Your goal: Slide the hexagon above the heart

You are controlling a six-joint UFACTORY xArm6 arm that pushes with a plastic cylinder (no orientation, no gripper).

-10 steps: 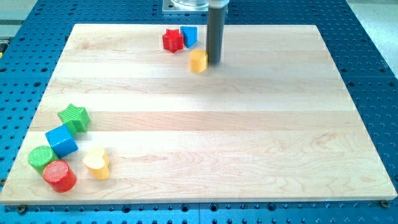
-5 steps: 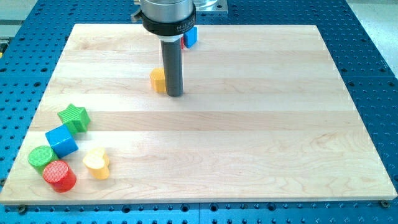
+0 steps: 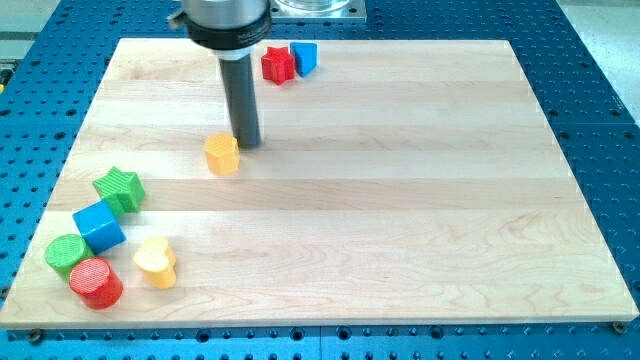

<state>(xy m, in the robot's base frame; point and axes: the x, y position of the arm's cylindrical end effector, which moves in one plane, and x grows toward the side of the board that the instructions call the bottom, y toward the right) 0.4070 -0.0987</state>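
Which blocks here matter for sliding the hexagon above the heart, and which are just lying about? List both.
In the job:
yellow hexagon
yellow heart
my tip, just to the hexagon's upper right

Lying about:
red star
small blue block
green star
blue cube
green cylinder
red cylinder

The arm [image 3: 225, 20] above my tip [image 3: 248, 146] was cut off by the view's top edge.

My rod stands upright, coming down from the view's top; my tip [image 3: 248, 143] is on the board.
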